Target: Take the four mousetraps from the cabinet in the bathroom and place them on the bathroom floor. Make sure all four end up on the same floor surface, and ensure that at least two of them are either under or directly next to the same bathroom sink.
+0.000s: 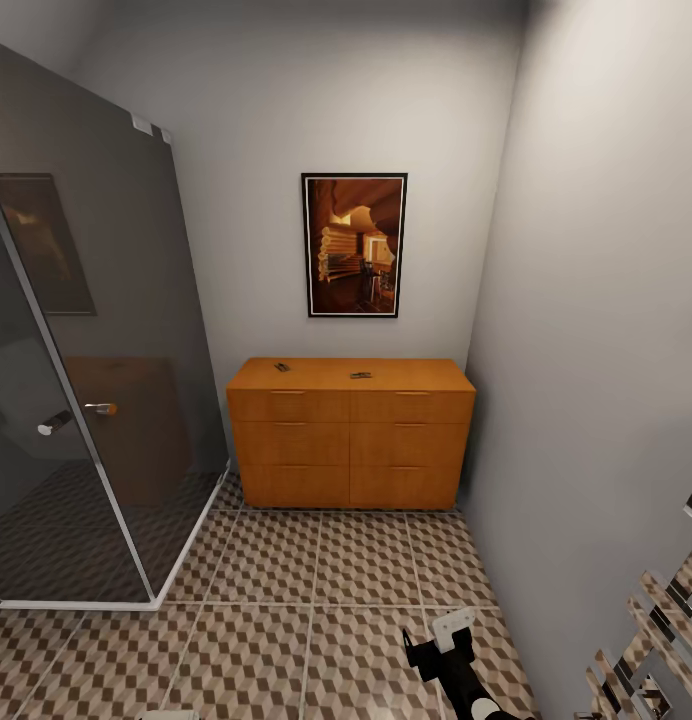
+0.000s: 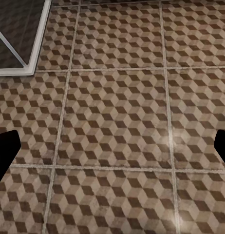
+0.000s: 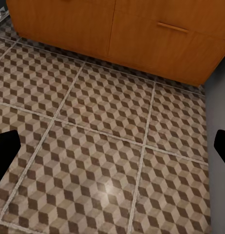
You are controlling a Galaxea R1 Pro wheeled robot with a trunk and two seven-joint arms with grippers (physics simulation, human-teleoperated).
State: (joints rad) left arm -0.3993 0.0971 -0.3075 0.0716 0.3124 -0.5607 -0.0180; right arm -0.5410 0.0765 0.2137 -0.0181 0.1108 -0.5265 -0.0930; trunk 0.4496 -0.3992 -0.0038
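Two mousetraps, one (image 1: pixel 282 367) at 11 o'clock and another (image 1: pixel 361 375) at 12, lie on the cabinet (image 1: pixel 351 432) top; its drawers are shut, contents unseen. Both look light, stiff and flat, best pinched across the board edges, clear of the wire. Left claw (image 2: pixel 112 146) and right claw (image 3: pixel 112 146) hang open over the floor (image 1: pixel 286 600), empty.
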